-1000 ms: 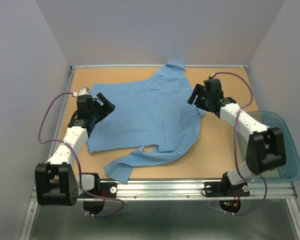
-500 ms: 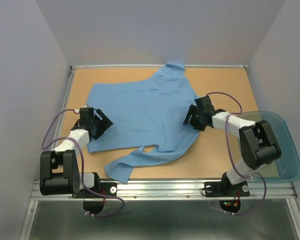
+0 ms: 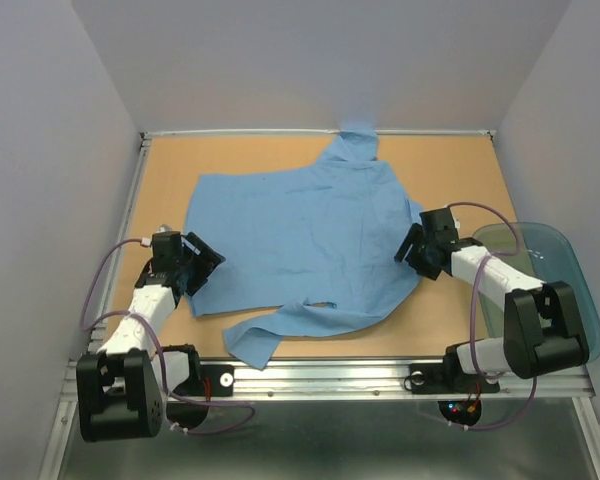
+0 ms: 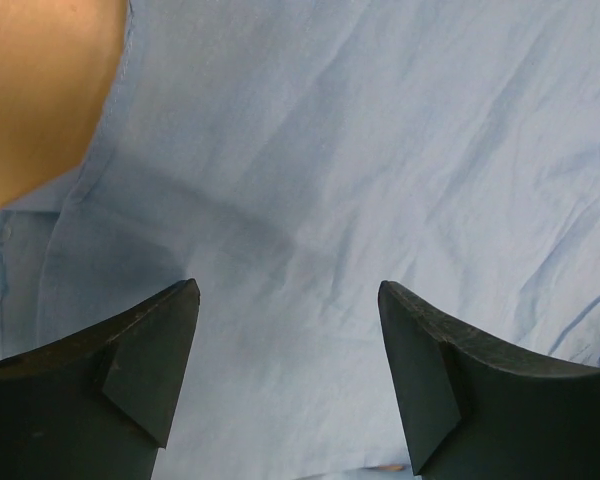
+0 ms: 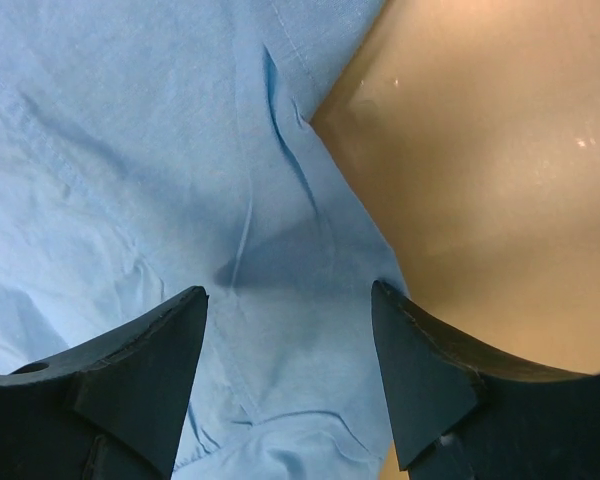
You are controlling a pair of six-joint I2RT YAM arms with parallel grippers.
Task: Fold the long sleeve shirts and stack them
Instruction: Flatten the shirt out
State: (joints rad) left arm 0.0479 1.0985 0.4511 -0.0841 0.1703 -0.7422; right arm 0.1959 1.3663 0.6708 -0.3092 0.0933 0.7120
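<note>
One light blue long sleeve shirt (image 3: 305, 235) lies spread flat on the tan table, one sleeve (image 3: 357, 143) against the far edge and the other (image 3: 280, 330) trailing toward the near edge. My left gripper (image 3: 204, 260) hovers low over the shirt's left edge, jaws open. In the left wrist view the gripper (image 4: 288, 292) has only flat cloth (image 4: 360, 150) beneath the gap. My right gripper (image 3: 413, 247) is open at the shirt's right edge. The right wrist view shows that gripper (image 5: 288, 292) above the creased edge (image 5: 180, 150), with bare table (image 5: 480, 150) beside it.
A translucent teal plastic tub (image 3: 570, 290) sits off the table's right side, behind the right arm. A metal rail (image 3: 330, 375) runs along the near edge. Walls enclose the table on the left, back and right.
Both arms have drawn back toward the near edge and dropped lower. The shirt has shifted slightly right and now lies flatter, its right side spread out. Both grippers stay open.
</note>
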